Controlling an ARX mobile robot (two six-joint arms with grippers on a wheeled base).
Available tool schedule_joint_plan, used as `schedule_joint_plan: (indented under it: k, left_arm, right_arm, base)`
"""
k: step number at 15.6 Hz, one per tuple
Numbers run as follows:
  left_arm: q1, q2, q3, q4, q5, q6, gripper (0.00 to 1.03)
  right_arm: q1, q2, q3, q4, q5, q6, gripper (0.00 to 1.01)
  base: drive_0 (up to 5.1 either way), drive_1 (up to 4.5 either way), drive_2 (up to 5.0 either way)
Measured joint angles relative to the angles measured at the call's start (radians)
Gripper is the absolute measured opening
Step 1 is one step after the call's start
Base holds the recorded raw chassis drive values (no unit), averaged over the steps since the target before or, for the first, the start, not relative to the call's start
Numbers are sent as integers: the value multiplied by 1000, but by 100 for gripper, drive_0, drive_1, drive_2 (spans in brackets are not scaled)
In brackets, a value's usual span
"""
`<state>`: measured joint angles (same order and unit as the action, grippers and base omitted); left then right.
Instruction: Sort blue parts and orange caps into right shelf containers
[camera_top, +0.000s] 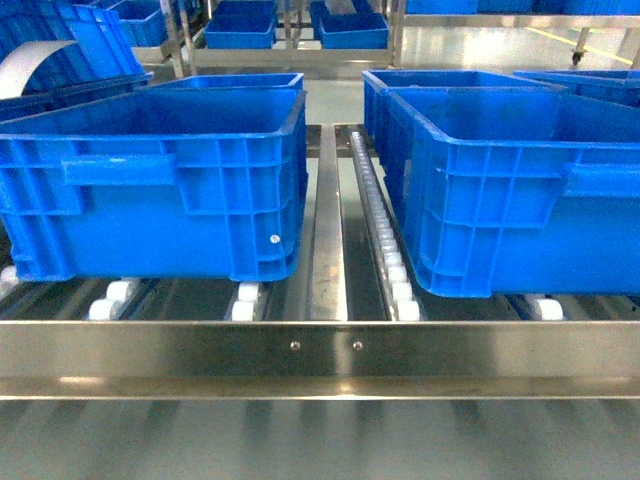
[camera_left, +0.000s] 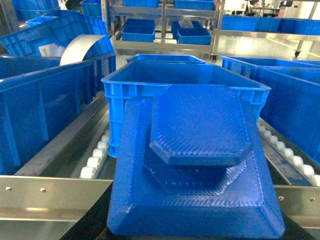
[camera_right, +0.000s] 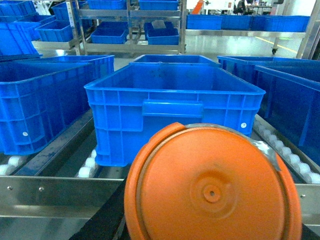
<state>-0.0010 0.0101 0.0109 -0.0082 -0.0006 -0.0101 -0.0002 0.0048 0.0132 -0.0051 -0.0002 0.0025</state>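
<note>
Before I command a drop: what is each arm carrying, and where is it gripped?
Left wrist view: a blue part. Right wrist view: an orange cap. Both fill the foreground; gripper fingers and grip points are hidden.

Blue crates (camera_top: 160, 180) rest on roller shelf (camera_top: 320, 345).

You have two large blue plastic crates (camera_top: 160, 180) (camera_top: 510, 190) side by side on the steel roller shelf (camera_top: 330, 350), more crates behind them.

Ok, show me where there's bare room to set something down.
Bare: the steel front ledge, and what shows inside the left crate and right crate. The gap between them is narrow, filled by a roller track. Crates crowd behind.
</note>
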Motion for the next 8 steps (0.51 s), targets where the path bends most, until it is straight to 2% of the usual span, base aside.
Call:
schedule_joint_plan:
  k: [8]
  left_arm:
    - [0, 0, 0, 1, 1, 0, 42]
  right_arm:
    - [0, 0, 0, -2, 0, 0, 46]
  base:
    - [3, 420, -415]
